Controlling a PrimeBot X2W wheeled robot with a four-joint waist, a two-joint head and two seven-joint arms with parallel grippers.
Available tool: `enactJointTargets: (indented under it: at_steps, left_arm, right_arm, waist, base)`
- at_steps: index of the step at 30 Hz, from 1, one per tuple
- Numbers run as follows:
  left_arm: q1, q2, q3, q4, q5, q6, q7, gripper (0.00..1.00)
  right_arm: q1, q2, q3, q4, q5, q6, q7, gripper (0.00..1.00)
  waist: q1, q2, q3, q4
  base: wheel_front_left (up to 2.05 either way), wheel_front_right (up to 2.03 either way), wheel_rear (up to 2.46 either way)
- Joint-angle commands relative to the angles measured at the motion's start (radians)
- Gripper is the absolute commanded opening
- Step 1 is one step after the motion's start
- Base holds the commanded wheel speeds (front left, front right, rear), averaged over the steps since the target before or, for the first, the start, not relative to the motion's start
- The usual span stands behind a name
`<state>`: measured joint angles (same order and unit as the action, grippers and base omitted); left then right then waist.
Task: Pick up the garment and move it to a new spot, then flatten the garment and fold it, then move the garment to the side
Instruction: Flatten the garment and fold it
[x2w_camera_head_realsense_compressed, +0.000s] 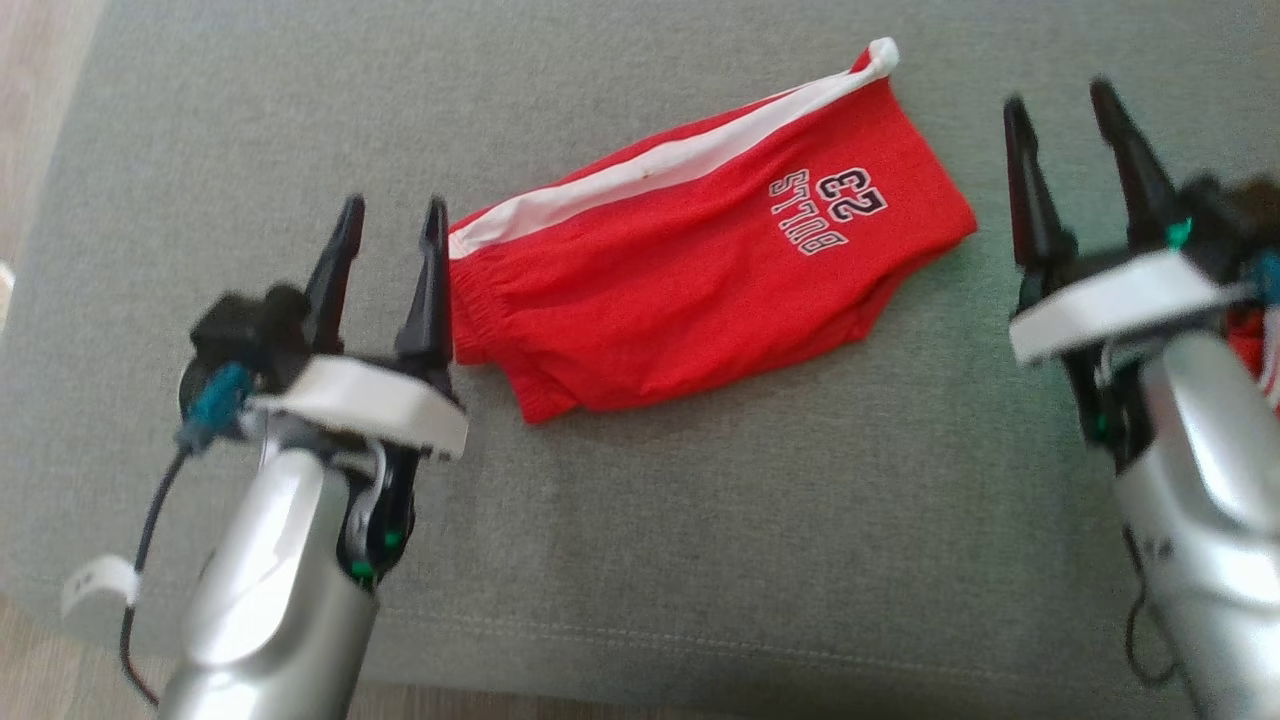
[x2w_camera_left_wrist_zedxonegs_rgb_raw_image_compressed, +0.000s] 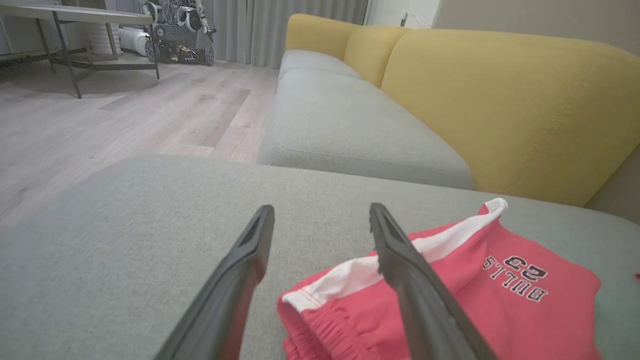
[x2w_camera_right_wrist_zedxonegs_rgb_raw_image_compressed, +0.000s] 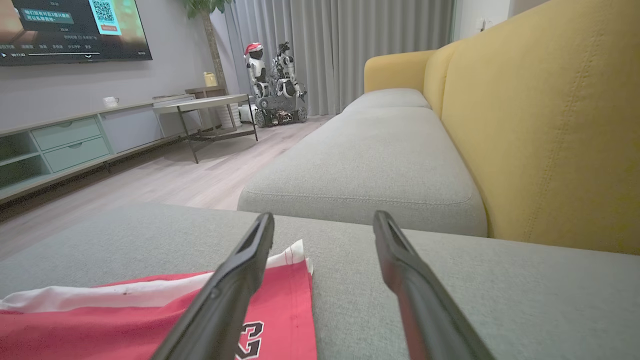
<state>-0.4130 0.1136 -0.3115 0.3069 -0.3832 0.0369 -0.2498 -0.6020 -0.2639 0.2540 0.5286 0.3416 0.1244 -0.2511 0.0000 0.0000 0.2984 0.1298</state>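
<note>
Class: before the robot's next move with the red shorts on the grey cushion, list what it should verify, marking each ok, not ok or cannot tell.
1. Left gripper open and holding nothing: ok.
2. Right gripper open and holding nothing: ok.
3. Red shorts lie wholly on the grey cushion: ok.
4. Shorts lie flat, folded over: ok.
5. Left gripper apart from the waistband: cannot tell; one finger stands right at its edge.
6. Red cloth by the right forearm out of the way: cannot tell.
</note>
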Motion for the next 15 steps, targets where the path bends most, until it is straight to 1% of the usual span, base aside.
enactJointTargets:
  at_steps: [1,8,9,12,15]
  left_arm:
    - [0.017,0.037,0.042,-0.042,0.017,0.009,-0.012,1.00]
    - [0.078,0.046,0.057,-0.042,0.032,0.014,-0.012,1.00]
    - [0.078,0.046,0.057,-0.042,0.032,0.014,-0.012,1.00]
    - [0.092,0.049,0.061,-0.039,0.036,0.014,-0.012,1.00]
    - [0.095,0.050,0.061,-0.029,0.033,0.008,-0.012,1.00]
  right_arm:
    - [0.071,0.020,-0.022,-0.096,-0.036,0.006,0.004,1.00]
    - [0.293,0.084,-0.142,-0.330,-0.108,0.006,0.099,1.00]
    - [0.293,0.084,-0.142,-0.330,-0.108,0.006,0.099,1.00]
    - [0.348,0.104,-0.170,-0.402,-0.129,0.006,0.141,1.00]
    - [0.378,0.114,-0.184,-0.449,-0.138,0.006,0.171,1.00]
  waist:
    - [0.0000,0.0000,-0.020,-0.015]
    - [0.0000,0.0000,-0.049,-0.026]
    - [0.0000,0.0000,-0.049,-0.026]
    - [0.0000,0.0000,-0.053,-0.028]
    - [0.0000,0.0000,-0.055,-0.027]
  base:
    - [0.00,0.00,0.00]
    - [0.00,0.00,0.00]
    - [0.00,0.00,0.00]
    - [0.00,0.00,0.00]
    - [0.00,0.00,0.00]
